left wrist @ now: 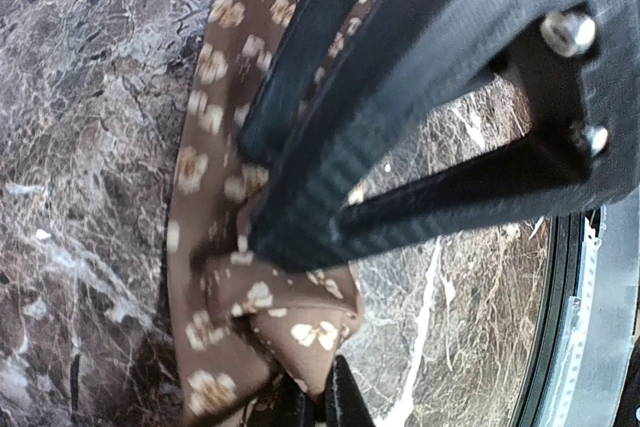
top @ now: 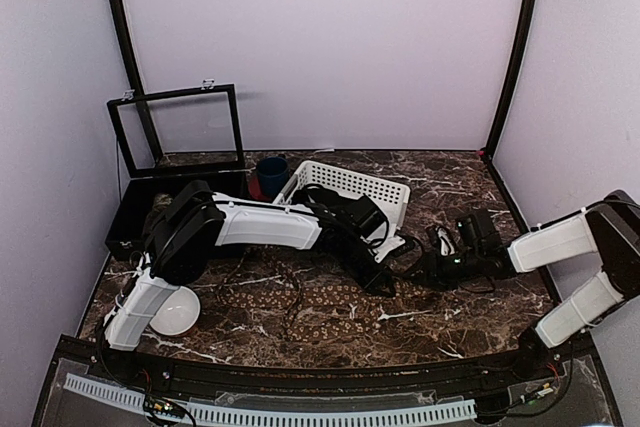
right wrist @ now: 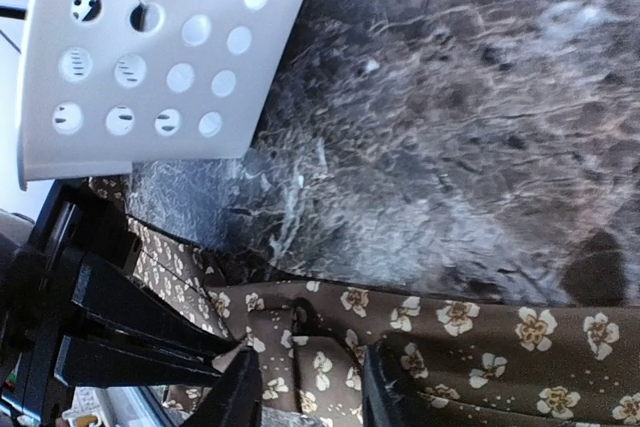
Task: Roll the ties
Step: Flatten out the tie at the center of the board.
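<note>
One dark brown tie [top: 300,302] with a tan flower pattern lies stretched across the front of the marble table. Both grippers meet at its right end. My left gripper [top: 385,282] is shut on a folded tip of the tie [left wrist: 215,147]; in the left wrist view that gripper [left wrist: 320,402] has its jaws almost together with the fold pinched between them. My right gripper [top: 415,272] comes from the right. In the right wrist view that gripper [right wrist: 312,387] has its fingers still open on either side of the tie's [right wrist: 460,322] folded end. The right gripper's black fingers [left wrist: 400,127] fill the left wrist view.
A white perforated basket [top: 350,187] stands just behind the grippers and also shows in the right wrist view [right wrist: 150,57]. A black box [top: 150,202] with its lid raised is at the back left, a blue cup [top: 271,175] beside it. A white bowl [top: 175,315] sits front left.
</note>
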Available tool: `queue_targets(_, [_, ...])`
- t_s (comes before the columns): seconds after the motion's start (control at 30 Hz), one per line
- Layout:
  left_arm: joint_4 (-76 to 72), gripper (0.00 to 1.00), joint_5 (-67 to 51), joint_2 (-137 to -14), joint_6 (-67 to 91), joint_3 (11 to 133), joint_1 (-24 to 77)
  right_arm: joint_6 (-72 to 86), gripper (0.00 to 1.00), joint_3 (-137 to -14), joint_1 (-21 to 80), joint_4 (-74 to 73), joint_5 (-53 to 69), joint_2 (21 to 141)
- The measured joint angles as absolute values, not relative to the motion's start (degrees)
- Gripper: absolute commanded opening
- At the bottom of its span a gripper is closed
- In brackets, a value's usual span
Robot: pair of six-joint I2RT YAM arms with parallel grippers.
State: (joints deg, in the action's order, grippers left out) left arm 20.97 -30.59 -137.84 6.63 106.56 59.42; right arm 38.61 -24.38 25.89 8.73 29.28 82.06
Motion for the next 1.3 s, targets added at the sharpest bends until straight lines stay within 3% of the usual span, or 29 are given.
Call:
queue_targets(0.37, [20.9, 0.0, -30.7, -137.8, 6.6, 106.6, 59.4, 41.1, 0.23, -24.4, 26.7, 11.0, 33.6, 83.1])
queue_targets(0.7, [20.9, 0.0, -30.7, -137.8, 6.6, 106.6, 59.4, 40.4, 0.32, -24.5, 26.7, 4.6, 30.0, 76.7])
queue_targets(1.03, [20.9, 0.0, -30.7, -137.8, 6.6, 106.6, 59.4, 39.0, 0.35, -24.8, 27.1, 5.7, 28.1, 80.9])
queue_targets(1.2, [20.9, 0.0, -30.7, -137.8, 6.6, 106.6, 59.4, 39.0, 0.28, -25.4, 28.0, 8.0, 28.9, 83.0])
queue_targets(1.3, [20.9, 0.0, -30.7, -137.8, 6.6, 106.5, 59.4, 39.2, 0.18, -25.4, 28.2, 7.7, 29.1, 83.0])
